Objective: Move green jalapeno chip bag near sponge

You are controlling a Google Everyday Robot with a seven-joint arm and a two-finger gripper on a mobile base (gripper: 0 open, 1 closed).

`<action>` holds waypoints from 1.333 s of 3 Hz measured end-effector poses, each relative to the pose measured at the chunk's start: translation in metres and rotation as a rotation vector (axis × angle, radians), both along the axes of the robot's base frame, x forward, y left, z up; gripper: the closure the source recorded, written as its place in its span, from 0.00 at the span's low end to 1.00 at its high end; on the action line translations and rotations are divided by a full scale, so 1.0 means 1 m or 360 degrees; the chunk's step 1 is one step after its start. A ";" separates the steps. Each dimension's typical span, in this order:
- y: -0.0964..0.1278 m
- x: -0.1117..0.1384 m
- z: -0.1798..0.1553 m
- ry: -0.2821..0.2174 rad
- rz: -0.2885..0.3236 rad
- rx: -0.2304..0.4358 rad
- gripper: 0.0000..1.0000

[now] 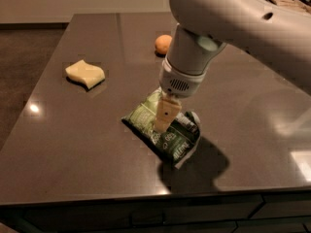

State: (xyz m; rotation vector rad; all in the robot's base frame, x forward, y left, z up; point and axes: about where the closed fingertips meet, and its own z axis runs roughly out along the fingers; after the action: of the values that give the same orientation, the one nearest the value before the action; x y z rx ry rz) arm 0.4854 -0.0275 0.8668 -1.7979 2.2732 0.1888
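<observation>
gripper [165,118]: down on the middle of the green jalapeno chip bag [179,141], arm [233,23] coming in from the upper right
gripper state: we can't tell how far open it is. Only one pale tip shows against the foil, and the wrist housing covers the rest. Whether it has hold of the bag, we can't say
bag: crumpled on the dark table [73,144], toward the front edge, lying diagonally; upper end tucked under the wrist, print too small for us to read
sponge [85,74]: flat on the left part of the table, well apart from the bag, fully in view
orange ball [162,44]: behind the bag, right side hidden by the arm
arm: cut off at the top and right edges
shadow: dark patch right of the bag — muddies the bag's right edge
</observation>
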 end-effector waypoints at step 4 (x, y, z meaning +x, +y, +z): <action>0.079 0.065 0.068 -0.0135 0.0139 0.0167 1.00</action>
State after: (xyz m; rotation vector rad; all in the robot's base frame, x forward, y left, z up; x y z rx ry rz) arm 0.5500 0.0518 0.9346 -1.8171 2.0893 0.2378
